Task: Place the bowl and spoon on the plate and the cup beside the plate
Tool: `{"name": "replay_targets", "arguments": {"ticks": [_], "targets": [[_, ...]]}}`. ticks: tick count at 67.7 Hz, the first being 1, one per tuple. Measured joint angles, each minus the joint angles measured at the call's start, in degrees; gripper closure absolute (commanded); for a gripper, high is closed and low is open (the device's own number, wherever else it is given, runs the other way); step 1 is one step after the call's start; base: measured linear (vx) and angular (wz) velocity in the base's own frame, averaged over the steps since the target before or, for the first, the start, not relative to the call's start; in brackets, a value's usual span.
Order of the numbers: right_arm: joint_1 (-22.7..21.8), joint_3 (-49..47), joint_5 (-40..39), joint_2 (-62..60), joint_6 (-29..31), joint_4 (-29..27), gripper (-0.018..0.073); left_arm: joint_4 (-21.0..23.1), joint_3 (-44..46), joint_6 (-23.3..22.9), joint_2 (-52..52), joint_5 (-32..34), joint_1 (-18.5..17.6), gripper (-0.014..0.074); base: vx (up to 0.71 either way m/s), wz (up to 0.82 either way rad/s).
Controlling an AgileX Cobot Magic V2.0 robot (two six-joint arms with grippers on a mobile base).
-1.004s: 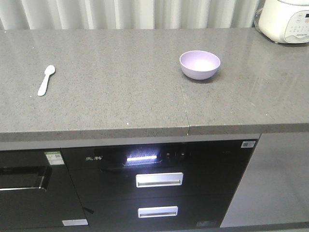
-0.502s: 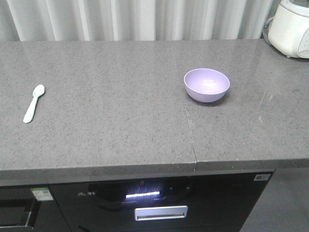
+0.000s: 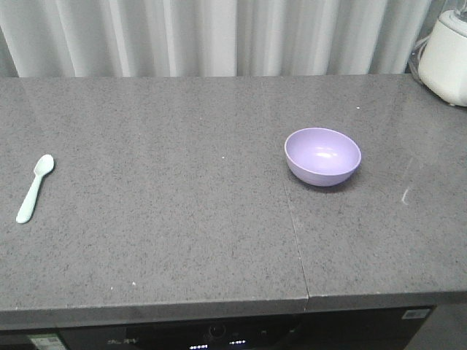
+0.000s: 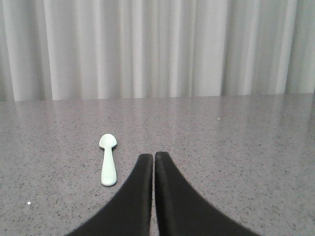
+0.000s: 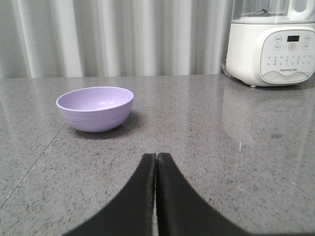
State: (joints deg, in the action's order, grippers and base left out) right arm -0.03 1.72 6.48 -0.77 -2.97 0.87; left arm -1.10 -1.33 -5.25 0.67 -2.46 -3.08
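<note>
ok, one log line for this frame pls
left gripper shut, empty | right gripper shut, empty | spoon on counter, left side | bowl on counter, right side | plate, cup not in view

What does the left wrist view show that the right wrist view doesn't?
Only the left wrist view shows the spoon, lying on the countertop ahead and to the left of the shut left gripper. Only the right wrist view shows the bowl, a white appliance and the shut right gripper. Both show the grey countertop and the pale curtain.
</note>
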Motion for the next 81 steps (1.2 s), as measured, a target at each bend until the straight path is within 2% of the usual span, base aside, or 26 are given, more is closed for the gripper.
{"name": "replay_targets", "arguments": {"ticks": [81], "targets": [[0.0,0.0,0.0,0.0,0.0,0.0,0.0570,0.0,0.0,0.0,0.0,0.0,0.0,0.0603,0.03,0.00]]}}
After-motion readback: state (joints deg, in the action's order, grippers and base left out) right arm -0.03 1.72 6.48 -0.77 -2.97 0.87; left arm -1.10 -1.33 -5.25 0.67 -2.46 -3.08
